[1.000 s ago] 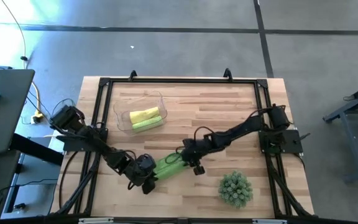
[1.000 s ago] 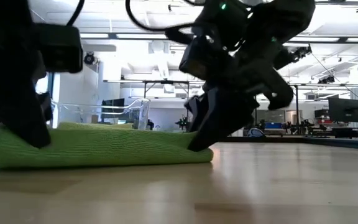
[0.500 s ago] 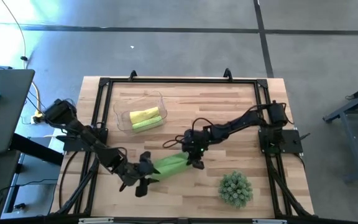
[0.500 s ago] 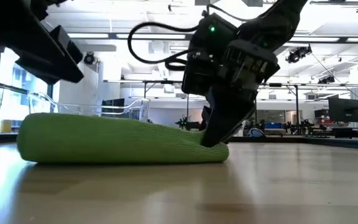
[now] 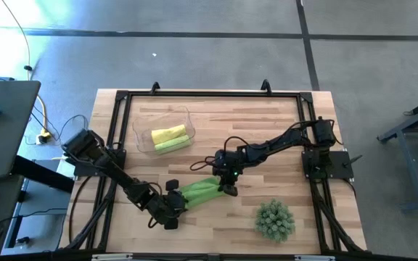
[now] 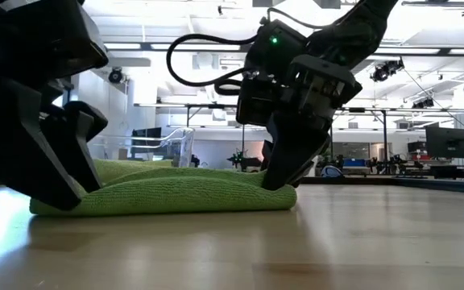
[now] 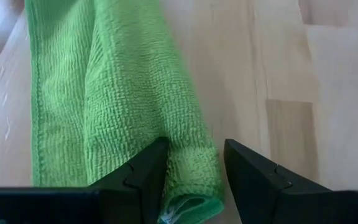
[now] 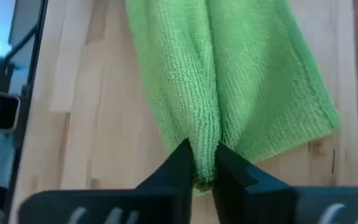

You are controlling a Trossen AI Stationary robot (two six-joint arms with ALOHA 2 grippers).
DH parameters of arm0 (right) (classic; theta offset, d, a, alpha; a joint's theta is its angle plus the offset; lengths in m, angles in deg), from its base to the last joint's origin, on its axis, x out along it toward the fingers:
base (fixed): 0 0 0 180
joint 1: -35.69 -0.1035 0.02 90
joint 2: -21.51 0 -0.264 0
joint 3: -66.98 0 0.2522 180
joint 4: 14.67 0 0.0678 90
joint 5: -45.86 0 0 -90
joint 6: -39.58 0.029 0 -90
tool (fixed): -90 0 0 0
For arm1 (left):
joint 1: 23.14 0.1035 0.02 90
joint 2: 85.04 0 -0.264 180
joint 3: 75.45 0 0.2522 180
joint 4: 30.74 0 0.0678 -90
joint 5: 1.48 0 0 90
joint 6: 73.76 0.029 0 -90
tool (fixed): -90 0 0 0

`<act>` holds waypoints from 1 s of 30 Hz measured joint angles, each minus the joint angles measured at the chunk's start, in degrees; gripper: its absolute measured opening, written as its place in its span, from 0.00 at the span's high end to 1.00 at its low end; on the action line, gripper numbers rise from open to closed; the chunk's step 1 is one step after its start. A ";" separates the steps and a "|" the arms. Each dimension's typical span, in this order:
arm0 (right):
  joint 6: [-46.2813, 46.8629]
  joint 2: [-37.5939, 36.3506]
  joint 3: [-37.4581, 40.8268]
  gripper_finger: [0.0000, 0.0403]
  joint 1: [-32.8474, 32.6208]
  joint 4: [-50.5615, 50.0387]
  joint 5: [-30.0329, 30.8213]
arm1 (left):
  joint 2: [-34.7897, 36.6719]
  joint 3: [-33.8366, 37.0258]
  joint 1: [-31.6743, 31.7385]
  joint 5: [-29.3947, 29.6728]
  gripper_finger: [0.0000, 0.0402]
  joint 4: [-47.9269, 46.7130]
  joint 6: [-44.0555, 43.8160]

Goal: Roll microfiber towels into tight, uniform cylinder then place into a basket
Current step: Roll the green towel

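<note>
We see the clear plastic rectangular basket holding one yellow and one lime rolled towel. A third lime green microfiber towel lies mid-table, right gripper pinching one end, left gripper fingers apart around the other.

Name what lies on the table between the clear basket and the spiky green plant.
In the high view, the lime green towel lies between the basket and the plant, with the right gripper pinching one end of it.

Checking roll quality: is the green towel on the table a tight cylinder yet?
No. The green towel lies loosely folded and flattened, its edges spread on the table.
</note>
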State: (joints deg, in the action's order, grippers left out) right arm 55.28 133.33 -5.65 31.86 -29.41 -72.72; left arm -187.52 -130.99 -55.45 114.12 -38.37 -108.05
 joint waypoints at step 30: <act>-37.27 -6.42 2.80 0.60 -16.62 5.94 33.19 | -1.28 0.11 0.22 -0.44 0.62 0.78 -16.79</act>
State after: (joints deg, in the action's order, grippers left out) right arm 18.01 126.91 -2.86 15.25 -23.47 -39.53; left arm -188.80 -130.88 -55.23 113.68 -37.59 -124.84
